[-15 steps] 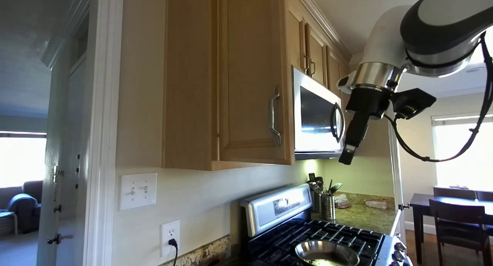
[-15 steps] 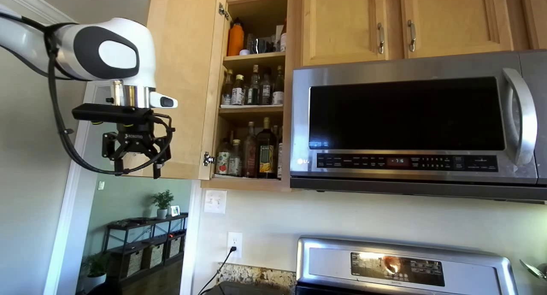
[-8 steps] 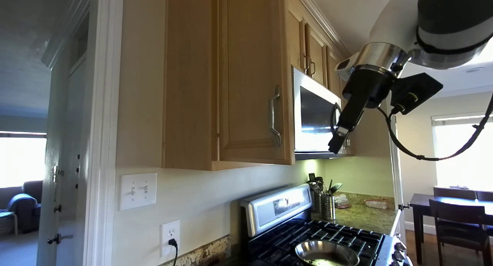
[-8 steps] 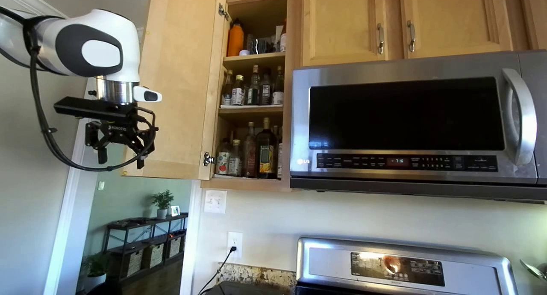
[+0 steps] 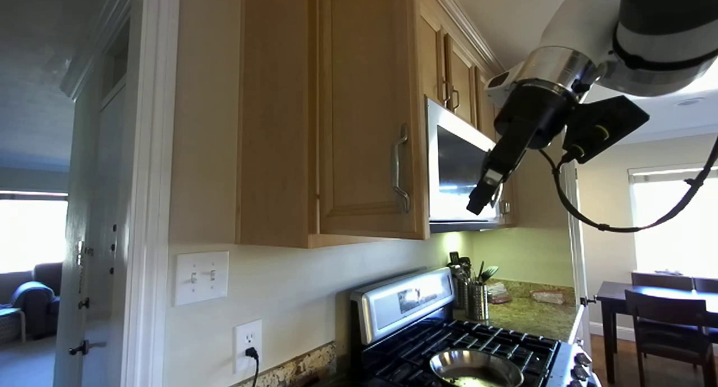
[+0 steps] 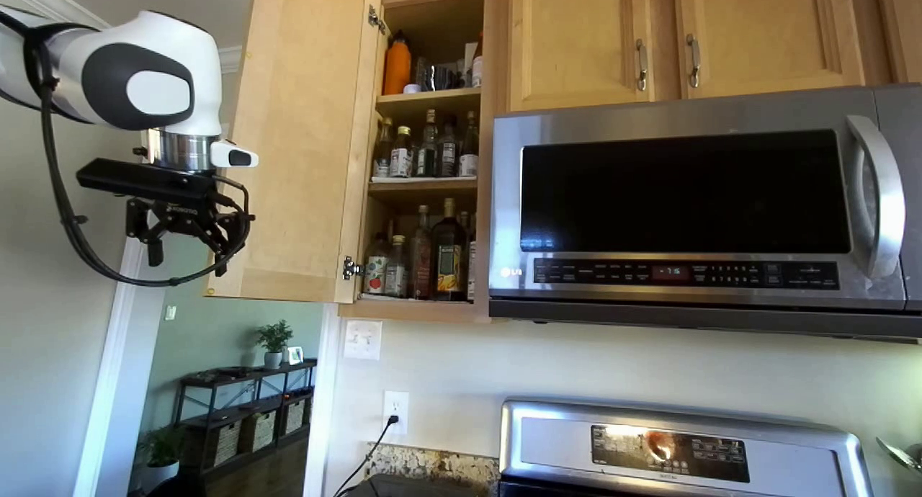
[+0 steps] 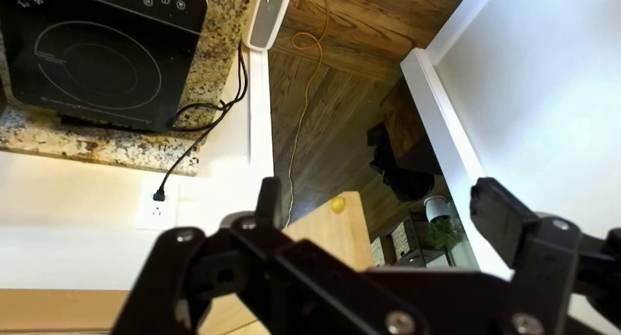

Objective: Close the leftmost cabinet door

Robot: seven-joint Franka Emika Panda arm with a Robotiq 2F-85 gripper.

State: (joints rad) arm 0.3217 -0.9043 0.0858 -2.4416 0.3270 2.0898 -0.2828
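A: What do we read first?

B: In an exterior view, we locate the leftmost cabinet door (image 5: 364, 112) in the opened position, outer face and silver bar handle (image 5: 399, 171) visible. The claw (image 5: 478, 201) points downward at a tilt, to the right of the door as we view it; we see a gap between them. Behind the claw, in line of sight, is the microwave (image 5: 451, 162). Below, a pan (image 5: 477, 362) sits on the stove (image 5: 387, 311).

A: And where the shelves (image 6: 425, 189) are exposed?

B: In an exterior view, we note the door on its hinges (image 6: 351, 268) at the left of the cabinet (image 6: 495, 57), inner face toward us. Bottles (image 6: 426, 151) stand upright on the shelves. The arm (image 6: 137, 86) suspends the claw, which overlaps the door's free edge just above its lower corner. We cannot tell the depth between them here.

A: How do we verify the claw's state?

B: In the wrist view, we confirm release: both fingers (image 7: 502, 223) are spread well apart. The door's lower corner, bearing a yellow dot (image 7: 337, 205), shows between them, partly hidden by the claw's body. At upper left, a black cooktop (image 7: 99, 63) lies on the speckled tabletop (image 7: 220, 29).
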